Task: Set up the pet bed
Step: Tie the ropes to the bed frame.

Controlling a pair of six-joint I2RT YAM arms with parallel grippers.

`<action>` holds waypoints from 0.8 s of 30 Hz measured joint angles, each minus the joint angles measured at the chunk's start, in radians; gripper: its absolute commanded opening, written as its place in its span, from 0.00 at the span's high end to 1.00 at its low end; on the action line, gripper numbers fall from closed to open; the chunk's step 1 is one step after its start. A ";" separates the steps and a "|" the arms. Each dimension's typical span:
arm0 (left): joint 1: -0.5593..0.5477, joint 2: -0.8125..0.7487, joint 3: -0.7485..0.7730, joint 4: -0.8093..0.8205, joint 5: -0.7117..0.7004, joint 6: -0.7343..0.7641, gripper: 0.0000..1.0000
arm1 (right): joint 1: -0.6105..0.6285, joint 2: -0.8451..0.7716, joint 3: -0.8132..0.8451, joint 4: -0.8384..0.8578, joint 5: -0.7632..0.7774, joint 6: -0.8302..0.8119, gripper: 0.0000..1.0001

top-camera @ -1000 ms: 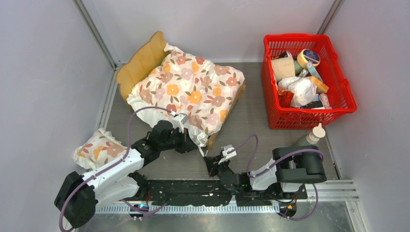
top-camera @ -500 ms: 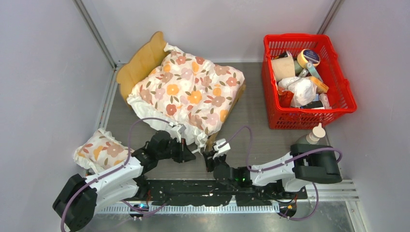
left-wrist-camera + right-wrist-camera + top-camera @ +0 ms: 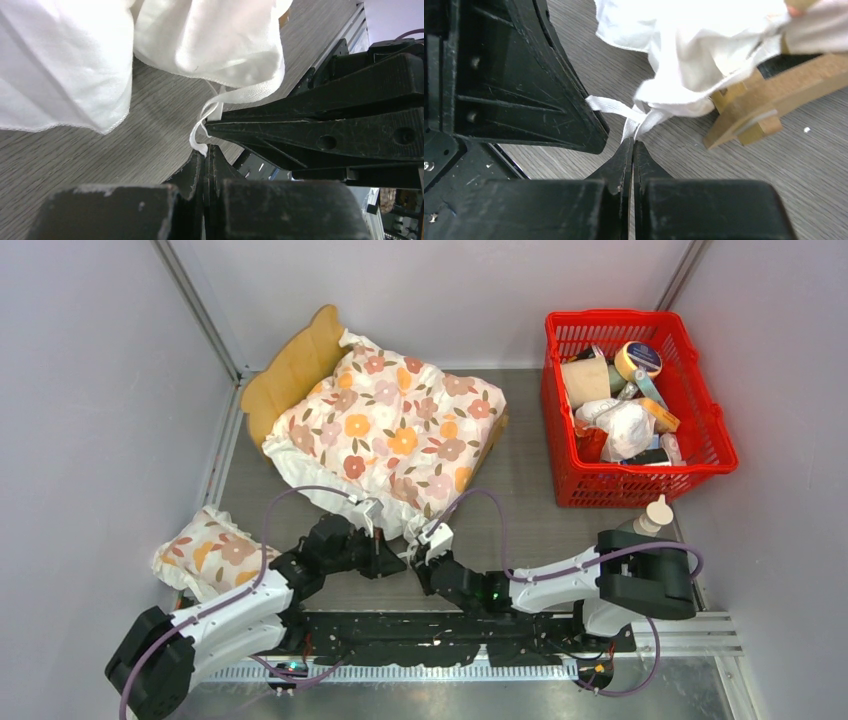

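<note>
Left gripper (image 3: 392, 560) and right gripper (image 3: 420, 562), each pinched shut on the floral cushion's (image 3: 395, 430) white ties (image 3: 611, 106), meet at the near corner of the pet bed (image 3: 300, 365), back-left on the table (image 3: 540, 530); knotting likely needs even, gentle tension.

Cushion (image 3: 395, 430) on the pet bed (image 3: 295, 365), back left; basket (image 3: 625, 485) to its right, bottle (image 3: 642, 524) before that, pillow (image 3: 205, 552) near left. My left gripper (image 3: 393, 560) and right gripper (image 3: 419, 562) meet at the tie (image 3: 616, 106) before the bed.
</note>
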 measured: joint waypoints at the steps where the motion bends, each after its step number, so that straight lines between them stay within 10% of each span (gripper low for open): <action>1: 0.000 -0.010 -0.004 0.000 -0.003 0.000 1.00 | -0.004 0.007 0.013 -0.005 -0.016 -0.003 0.95; 24: -0.002 0.002 -0.016 -0.018 -0.084 0.000 1.00 | -0.098 -0.026 0.099 -0.241 -0.090 -0.212 0.95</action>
